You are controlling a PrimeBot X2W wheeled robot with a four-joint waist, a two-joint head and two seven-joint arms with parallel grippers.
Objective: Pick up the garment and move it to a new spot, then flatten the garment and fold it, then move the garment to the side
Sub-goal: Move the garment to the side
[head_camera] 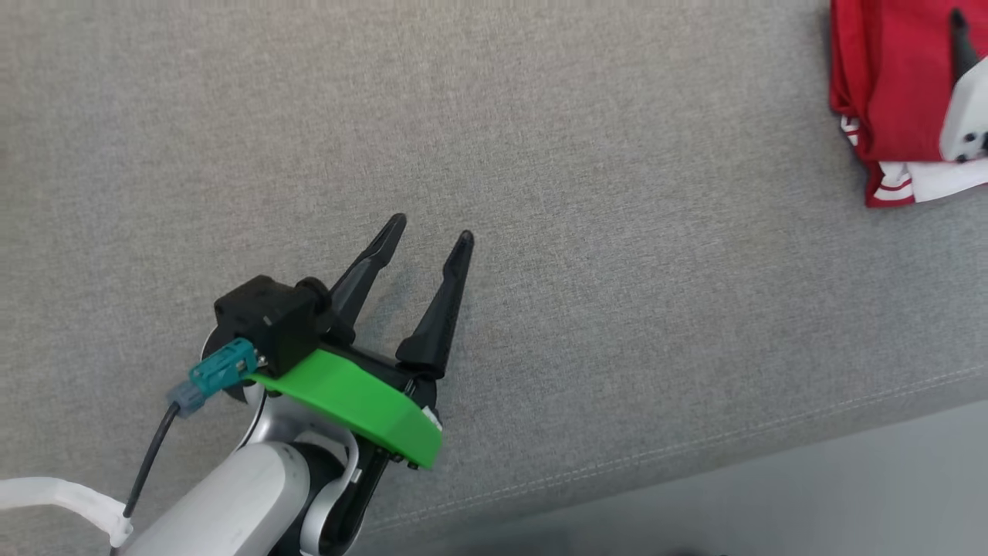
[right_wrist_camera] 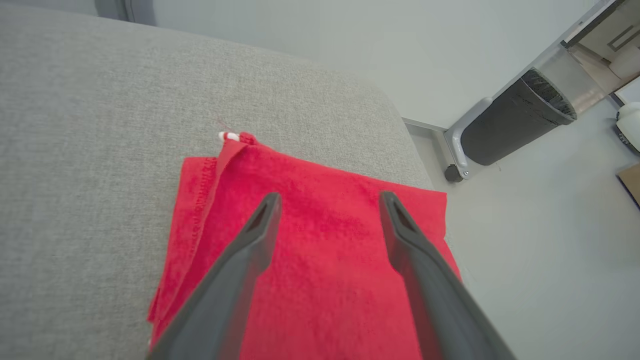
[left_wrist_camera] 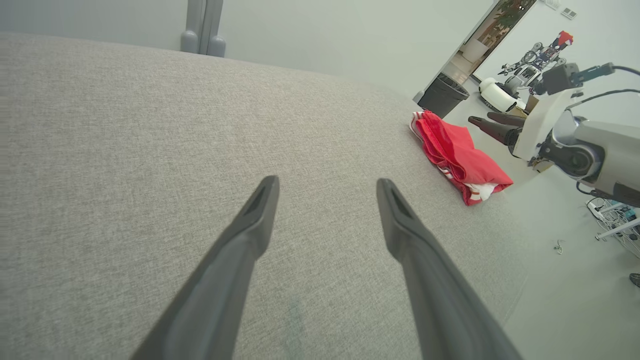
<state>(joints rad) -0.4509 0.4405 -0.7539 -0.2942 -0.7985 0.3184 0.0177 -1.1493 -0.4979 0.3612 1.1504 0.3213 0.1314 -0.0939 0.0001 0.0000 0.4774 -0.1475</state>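
My left gripper [head_camera: 431, 229] hovers at the lower left of the head view over the grey fabric surface [head_camera: 617, 193], fingers spread, holding nothing. The folded red garment [head_camera: 880, 85] lies at the upper right, cut off by the frame edge. My right gripper [right_wrist_camera: 330, 197] is over it, fingers apart; they do not touch the cloth.

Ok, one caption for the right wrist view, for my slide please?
Open right claw over the folded red garment, near the edge of the grey surface.
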